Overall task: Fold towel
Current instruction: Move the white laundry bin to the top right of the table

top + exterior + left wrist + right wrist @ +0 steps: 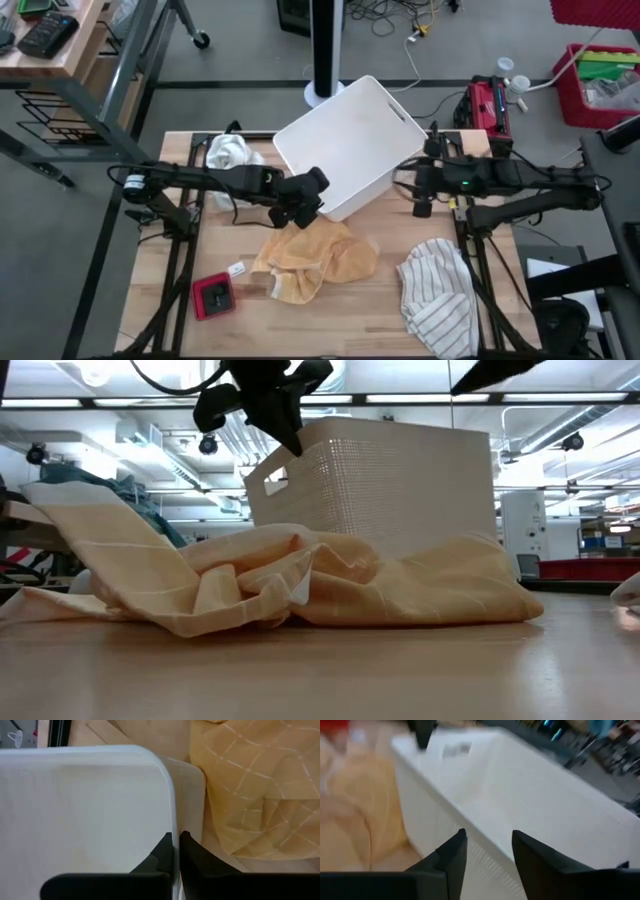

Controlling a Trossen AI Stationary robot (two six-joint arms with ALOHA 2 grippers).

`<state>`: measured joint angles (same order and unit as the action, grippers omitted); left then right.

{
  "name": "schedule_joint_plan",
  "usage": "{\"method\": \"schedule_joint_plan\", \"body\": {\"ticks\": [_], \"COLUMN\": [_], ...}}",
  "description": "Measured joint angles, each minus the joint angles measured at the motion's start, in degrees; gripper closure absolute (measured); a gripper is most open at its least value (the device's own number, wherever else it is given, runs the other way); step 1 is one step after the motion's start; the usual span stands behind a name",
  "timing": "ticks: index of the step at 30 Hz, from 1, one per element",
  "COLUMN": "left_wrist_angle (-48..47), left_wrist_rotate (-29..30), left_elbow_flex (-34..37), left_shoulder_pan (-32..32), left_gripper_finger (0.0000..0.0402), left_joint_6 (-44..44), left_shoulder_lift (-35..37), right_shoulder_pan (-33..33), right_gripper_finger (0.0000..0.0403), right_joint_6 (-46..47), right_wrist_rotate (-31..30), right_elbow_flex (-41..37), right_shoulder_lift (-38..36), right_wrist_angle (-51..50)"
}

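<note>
A yellow checked towel (315, 260) lies crumpled on the wooden table, in front of a white plastic basket (345, 140); the low view shows the towel (300, 580) bunched in folds. My left gripper (312, 190) is shut on the basket's near-left wall, beside the towel (250, 795). My right gripper (420, 195) is open at the basket's right corner, and in its wrist view the fingers (490, 845) stand on either side of the basket's rim (470, 795) without plainly touching it. My left gripper (176, 840) pinches the basket's top rim (173, 820) close to a rounded corner, one finger inside the wall and one outside. The fingers come from above, pointing down, as seen in the low view (285, 420). The basket's bottom stands on the table.
A striped white towel (435, 295) lies heaped at the table's near right. A white cloth (230, 152) sits at the far left, a small red object (213, 295) at the near left. Bare wood shows along the near edge, between the red object and the striped towel.
</note>
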<state>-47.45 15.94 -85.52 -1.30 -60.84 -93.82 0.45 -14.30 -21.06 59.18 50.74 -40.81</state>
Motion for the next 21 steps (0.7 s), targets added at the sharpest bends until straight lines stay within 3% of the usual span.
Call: {"method": "schedule_joint_plan", "body": {"ticks": [11, 16, 21], "left_wrist_angle": [0.12, 0.08, 0.10], "left_wrist_rotate": [-0.04, -0.09, -0.14], "left_elbow_flex": [0.00, 0.00, 0.00], "left_shoulder_pan": [0.02, 0.02, 0.02], "left_gripper_finger": [0.0398, 0.0398, 0.0398], "left_joint_6": [-1.22, -1.72, -2.34], "left_shoulder_lift": [0.00, 0.00, 0.00], "right_shoulder_pan": [-5.02, -8.52, -10.58], "right_gripper_finger": [0.0210, 0.0216, 0.0219], "right_joint_6": [-10.14, -12.10, -12.46], "right_wrist_rotate": [0.53, 9.34, 11.06], "right_elbow_flex": [16.47, 19.24, 18.75], "right_shoulder_lift": [18.68, 22.62, 23.38], "right_wrist_angle": [-13.36, -17.43, -20.33]}}
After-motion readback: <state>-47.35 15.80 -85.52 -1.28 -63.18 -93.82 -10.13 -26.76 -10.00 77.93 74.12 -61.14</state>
